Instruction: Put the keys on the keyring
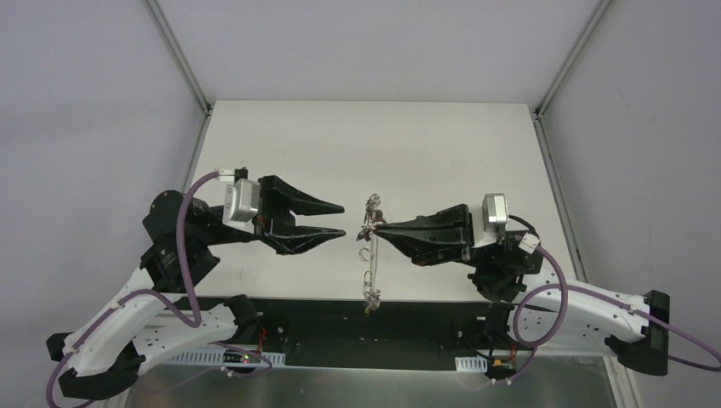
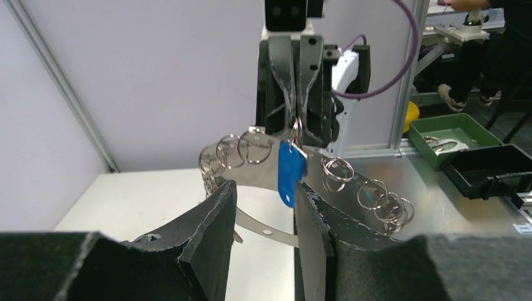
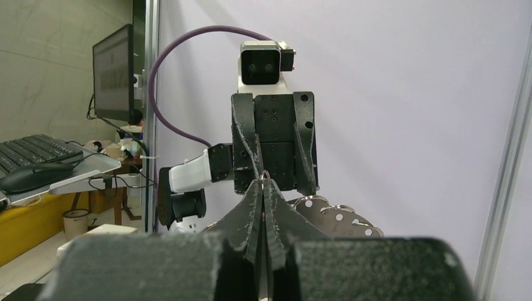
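Left wrist view, centre: a blue plastic-headed key [image 2: 290,168] is pinched aloft by the closed right gripper [image 2: 297,122], presumably so it can be reached by the partly open left gripper [image 2: 263,210].

Left claw [image 1: 343,219] left of keyring [image 1: 371,272], right claw [image 1: 380,228] on its right; key [image 2: 290,172] hangs under right claw
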Available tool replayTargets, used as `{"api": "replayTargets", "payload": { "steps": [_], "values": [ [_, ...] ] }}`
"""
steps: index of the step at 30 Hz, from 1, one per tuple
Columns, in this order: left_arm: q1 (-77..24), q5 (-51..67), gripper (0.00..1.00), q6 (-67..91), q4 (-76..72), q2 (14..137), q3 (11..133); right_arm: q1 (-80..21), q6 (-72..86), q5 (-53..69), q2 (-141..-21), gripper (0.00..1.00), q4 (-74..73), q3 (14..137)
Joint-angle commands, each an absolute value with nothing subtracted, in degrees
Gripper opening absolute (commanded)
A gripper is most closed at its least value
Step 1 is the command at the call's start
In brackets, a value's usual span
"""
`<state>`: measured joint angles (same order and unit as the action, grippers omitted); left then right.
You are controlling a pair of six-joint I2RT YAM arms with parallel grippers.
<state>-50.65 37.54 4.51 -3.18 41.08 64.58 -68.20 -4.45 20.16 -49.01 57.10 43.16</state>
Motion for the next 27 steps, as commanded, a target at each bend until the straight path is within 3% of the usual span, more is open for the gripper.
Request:
{"api": "replayTargets", "payload": {
  "steps": [1, 13, 20, 27],
  "values": [
    [-50.74, 40.76, 0.38, 6.82, -14.66, 42.68, 65.25, -68.72, -3.02, 19.27, -49.13, 0.0, 70.08, 43.46],
    [-50.85, 49.74, 0.38, 9.58, -19.73, 50.87, 69.15, -68.82, -1.52, 17.46, -46.85, 0.0, 63.19, 44.78],
    [-51.14, 52.44, 0.29, 10.23, -19.89, 51.0, 69.13, -68.82, -1.95, 16.92, -45.44, 0.0, 61.01, 44.45],
    [-51.17, 52.12, 0.31, 10.66, -19.87, 49.09, 68.5, -68.82, -3.2, 16.21, -44.81, 0.0, 59.6, 44.04]
  ]
}}
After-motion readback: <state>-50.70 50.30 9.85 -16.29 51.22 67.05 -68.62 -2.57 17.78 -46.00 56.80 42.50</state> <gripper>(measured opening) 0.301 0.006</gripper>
